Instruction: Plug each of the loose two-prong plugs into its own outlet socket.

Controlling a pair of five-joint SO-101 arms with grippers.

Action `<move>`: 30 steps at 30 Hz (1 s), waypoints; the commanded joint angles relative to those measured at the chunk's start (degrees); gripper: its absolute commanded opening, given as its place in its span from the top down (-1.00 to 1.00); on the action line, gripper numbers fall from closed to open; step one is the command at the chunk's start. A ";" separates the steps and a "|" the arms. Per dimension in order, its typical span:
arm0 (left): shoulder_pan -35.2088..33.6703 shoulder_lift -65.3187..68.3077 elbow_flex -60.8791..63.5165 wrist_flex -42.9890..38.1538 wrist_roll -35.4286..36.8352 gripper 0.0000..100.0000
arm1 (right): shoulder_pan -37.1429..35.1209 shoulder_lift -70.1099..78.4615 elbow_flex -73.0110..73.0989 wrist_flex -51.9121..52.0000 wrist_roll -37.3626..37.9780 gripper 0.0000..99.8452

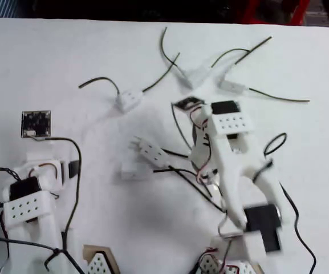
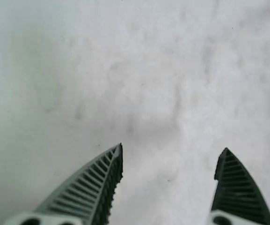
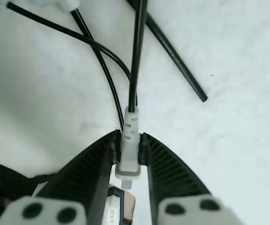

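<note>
White plug [image 3: 130, 123] sits squeezed tight in the right gripper [image 3: 129, 136]; the left gripper [image 2: 172, 148] is spread wide above the table [image 2: 125, 70].

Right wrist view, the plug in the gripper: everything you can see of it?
The plug is a white plastic-looking body with a ribbed collar at one end, where a thin black cord leaves and runs off over the white table. It sits lengthwise between the black ribbed fingers of the right gripper, pinched on both sides. Its prongs cannot be made out.
</note>
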 commanded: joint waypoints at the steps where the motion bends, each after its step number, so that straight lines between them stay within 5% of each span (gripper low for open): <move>1: -0.04 -1.19 -0.44 -1.23 0.18 0.38 | -0.22 -13.93 0.70 0.75 -0.18 0.97; 5: -0.04 -1.19 -0.44 -1.23 0.26 0.38 | -3.47 -25.27 6.68 -4.18 -0.62 0.97; 15: -0.04 -1.19 -0.44 -1.23 0.35 0.38 | -20.09 -41.54 27.60 -29.05 -17.14 0.97; 22: 5.14 -1.19 -2.90 -0.79 4.22 0.37 | -27.82 -45.23 36.13 -43.03 -18.90 0.97; 30: 14.29 -1.19 -19.96 12.31 11.60 0.37 | -30.29 -51.91 43.87 -51.47 -27.43 0.97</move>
